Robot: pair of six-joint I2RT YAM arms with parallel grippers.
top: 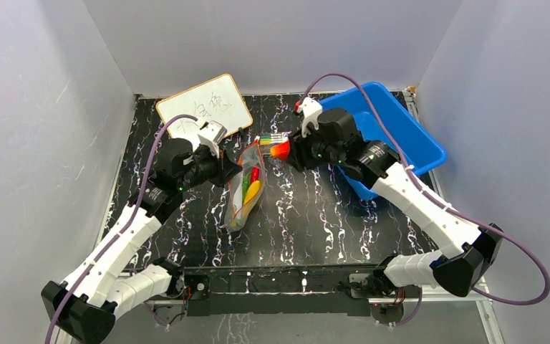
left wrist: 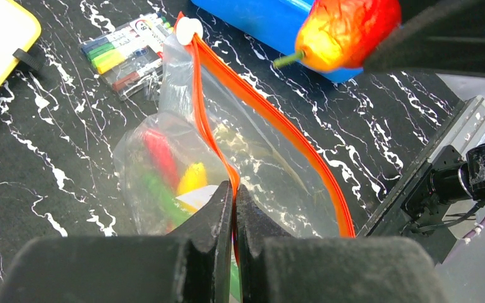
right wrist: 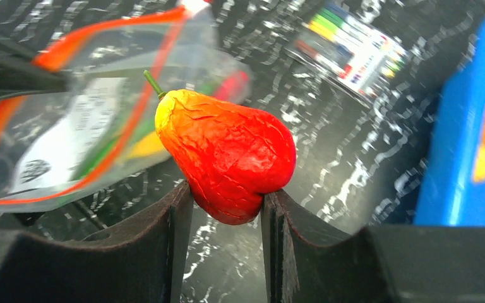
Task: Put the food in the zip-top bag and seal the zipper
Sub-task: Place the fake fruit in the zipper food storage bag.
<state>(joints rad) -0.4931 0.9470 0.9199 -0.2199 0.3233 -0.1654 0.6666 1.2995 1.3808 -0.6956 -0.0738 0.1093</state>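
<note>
The left gripper [left wrist: 233, 189] is closed tight, with no gap seen between its fingers, and the near strip of the zipper [left wrist: 271, 113] is pinched in it. By this grip one lip of the bag [left wrist: 259, 151] is held up, so the mouth is parted into a long narrow opening. The white slider [left wrist: 188, 29] is seen at the far end of the strip. The rest of the bag hangs down from the gripper. A red chili [left wrist: 161, 154], a yellow banana [left wrist: 192, 177] and a green pepper [left wrist: 161, 196] are seen through the clear plastic.

The right gripper [right wrist: 227, 192] is partly closed, and a red-orange fruit [right wrist: 227, 151] is clamped between its fingers by the broad end, with the green stem turned towards the bag. The fruit is held above the table, just beside the far end of the mouth and outside the bag. A marker pack [left wrist: 123, 53] is lain near that end. A blue tub [top: 401, 136] is seen behind the right arm, and a whiteboard [top: 204, 106] at the far left.
</note>
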